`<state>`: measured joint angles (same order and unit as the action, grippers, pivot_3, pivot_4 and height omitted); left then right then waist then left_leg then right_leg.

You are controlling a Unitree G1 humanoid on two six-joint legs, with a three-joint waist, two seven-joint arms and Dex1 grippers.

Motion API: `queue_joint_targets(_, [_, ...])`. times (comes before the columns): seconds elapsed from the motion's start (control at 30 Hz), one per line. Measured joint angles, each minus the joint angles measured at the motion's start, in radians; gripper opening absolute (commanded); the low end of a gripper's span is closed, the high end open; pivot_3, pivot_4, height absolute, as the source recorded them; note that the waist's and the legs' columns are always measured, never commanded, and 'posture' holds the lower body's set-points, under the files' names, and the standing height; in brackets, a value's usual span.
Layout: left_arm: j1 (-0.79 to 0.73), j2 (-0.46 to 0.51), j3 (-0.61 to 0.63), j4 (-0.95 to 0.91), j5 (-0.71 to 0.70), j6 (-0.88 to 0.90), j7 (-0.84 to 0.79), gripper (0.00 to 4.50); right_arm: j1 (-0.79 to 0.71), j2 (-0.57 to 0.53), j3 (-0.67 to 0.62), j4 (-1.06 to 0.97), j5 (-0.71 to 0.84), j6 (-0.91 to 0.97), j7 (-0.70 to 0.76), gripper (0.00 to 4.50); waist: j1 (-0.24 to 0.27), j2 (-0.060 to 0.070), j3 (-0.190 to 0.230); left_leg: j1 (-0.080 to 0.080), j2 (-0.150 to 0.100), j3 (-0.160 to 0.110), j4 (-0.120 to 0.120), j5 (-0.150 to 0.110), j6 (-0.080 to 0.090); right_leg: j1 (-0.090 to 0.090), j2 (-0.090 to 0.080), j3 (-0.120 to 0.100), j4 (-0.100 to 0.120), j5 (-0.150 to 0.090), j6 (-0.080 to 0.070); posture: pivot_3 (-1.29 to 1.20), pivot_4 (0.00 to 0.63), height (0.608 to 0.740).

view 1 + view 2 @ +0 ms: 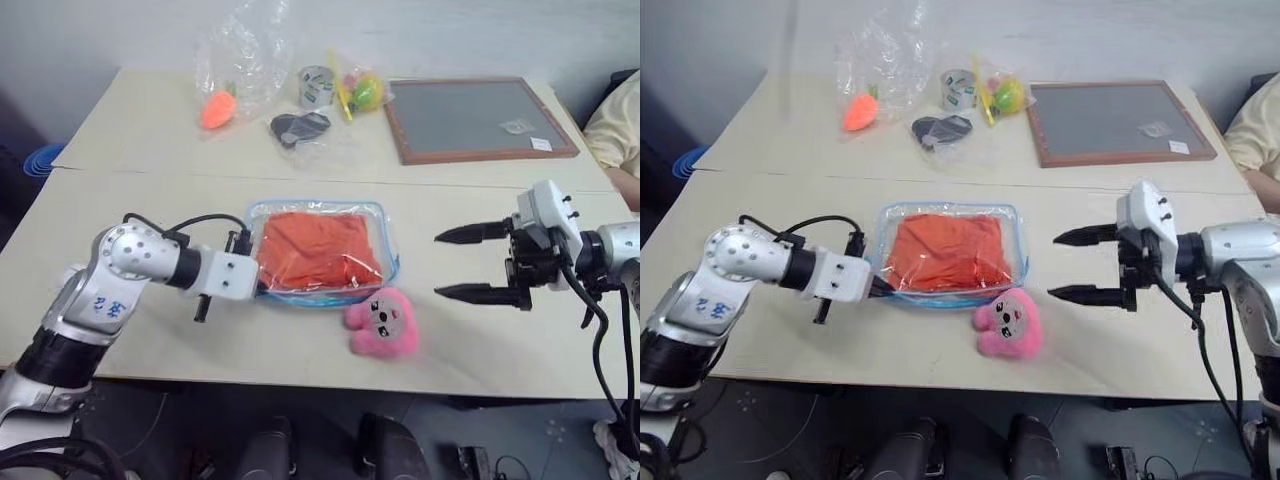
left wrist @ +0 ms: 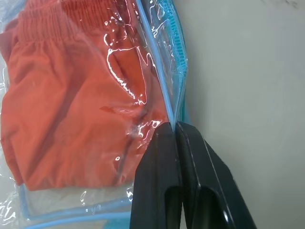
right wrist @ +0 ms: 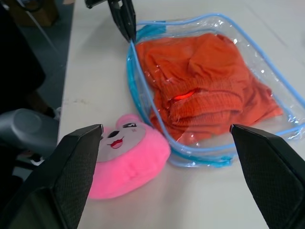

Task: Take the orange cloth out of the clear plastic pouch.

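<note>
- A beige table (image 1: 150, 330) is bearing the clear plastic pouch (image 1: 384, 222), with the orange cloth (image 1: 318, 247) lying inside it.
- The left gripper (image 2: 177, 128) is pinching the pouch's blue edge — fingers pressed together.
- The right gripper (image 1: 462, 264) is hanging spread wide, apart from the pouch — a pink plush (image 1: 384, 322) is sitting between.

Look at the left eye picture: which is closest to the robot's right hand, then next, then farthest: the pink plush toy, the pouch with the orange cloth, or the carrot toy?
1. Pink plush toy: nearest the right hand, at the table's near edge.
2. Clear plastic pouch holding the orange cloth: mid-table, just beyond the plush.
3. Carrot toy: farthest, at the far side, toward the robot's left.
</note>
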<state>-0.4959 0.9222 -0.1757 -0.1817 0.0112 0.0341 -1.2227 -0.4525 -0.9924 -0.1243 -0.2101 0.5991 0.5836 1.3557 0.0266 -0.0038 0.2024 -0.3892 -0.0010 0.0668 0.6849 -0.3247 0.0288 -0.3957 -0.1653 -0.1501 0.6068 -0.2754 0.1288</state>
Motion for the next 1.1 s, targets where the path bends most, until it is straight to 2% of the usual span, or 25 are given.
queue_joint_targets(0.2, [0.016,-0.018,0.002,-0.004,0.020,-0.005,0.065,0.05,-0.030,0.000,0.044,0.027,-0.029,-0.033,0.027,4.50,-0.003,0.000,0.000,0.000,0.000,0.000,0.000,0.000,0.000,0.000,0.000,0.000,0.000,0.000,0.000,0.00,0.150,0.740])
queue_joint_targets(0.3, [0.013,-0.032,0.002,0.012,0.035,-0.023,0.095,0.60,-0.035,0.000,0.055,0.035,-0.036,-0.042,0.044,4.50,-0.002,0.000,0.000,0.000,0.000,0.000,0.000,0.000,0.000,0.000,0.000,-0.001,0.000,0.000,0.000,0.00,0.150,0.740])
queue_joint_targets(0.53, [0.005,-0.039,0.015,0.031,0.015,-0.023,0.111,2.73,-0.028,0.000,0.080,0.053,-0.048,-0.057,0.058,4.50,-0.003,0.000,0.000,0.000,0.000,0.000,0.000,0.000,0.000,0.000,0.000,-0.001,0.000,0.000,0.000,0.00,0.150,0.740])
queue_joint_targets(0.63, [0.045,-0.008,0.068,-0.033,-0.051,0.054,0.092,3.66,0.000,0.000,0.081,0.051,-0.048,-0.057,0.065,4.50,-0.003,0.000,0.000,0.000,0.000,0.000,0.000,0.000,0.000,0.000,0.000,-0.001,0.000,0.000,0.000,0.00,0.150,0.740])
queue_joint_targets(0.73, [0.109,0.053,0.172,-0.139,-0.170,0.220,0.062,4.45,0.044,0.002,0.088,0.036,-0.050,-0.057,0.065,4.50,-0.004,0.000,0.000,0.000,0.001,-0.001,0.000,0.000,0.000,0.000,0.000,-0.001,0.000,0.000,0.000,0.00,0.150,0.740])
queue_joint_targets(0.8, [0.157,0.121,0.281,-0.219,-0.315,0.385,0.018,4.45,0.082,0.021,0.097,0.013,-0.052,-0.060,0.047,4.50,-0.006,0.000,0.000,0.001,0.002,-0.001,-0.001,0.000,0.000,0.000,0.001,0.000,0.000,0.000,0.000,0.00,0.150,0.740])
queue_joint_targets(0.9, [0.129,0.107,0.416,-0.308,-0.513,0.595,0.062,4.45,0.121,0.080,0.145,0.009,-0.073,-0.063,0.005,4.50,-0.003,0.000,0.000,0.002,0.001,-0.002,0.000,0.000,-0.001,0.002,0.000,0.000,0.000,0.000,0.000,0.00,0.150,0.740])
queue_joint_targets(1.0, [0.074,0.073,0.503,-0.370,-0.707,0.798,0.179,4.50,0.123,0.169,0.191,0.014,-0.111,-0.088,-0.069,3.88,-0.001,-0.001,0.000,0.003,0.000,-0.003,0.001,0.000,-0.001,0.003,0.000,0.000,0.002,0.000,0.000,0.00,0.150,0.740])
queue_joint_targets(1.03, [0.076,0.073,0.514,-0.390,-0.732,0.820,0.202,4.50,0.128,0.202,0.198,0.021,-0.125,-0.095,-0.098,3.61,-0.002,-0.001,-0.001,0.003,0.000,-0.003,0.001,0.000,-0.001,0.003,0.000,0.000,0.001,0.000,0.000,0.00,0.150,0.740])
queue_joint_targets(1.1, [0.106,0.077,0.507,-0.417,-0.694,0.797,0.248,4.50,0.157,0.245,0.213,0.023,-0.125,-0.087,-0.124,2.91,-0.003,-0.001,0.000,0.003,0.000,-0.002,0.000,0.000,-0.001,0.003,0.000,0.000,0.001,0.000,0.000,0.00,0.150,0.740])
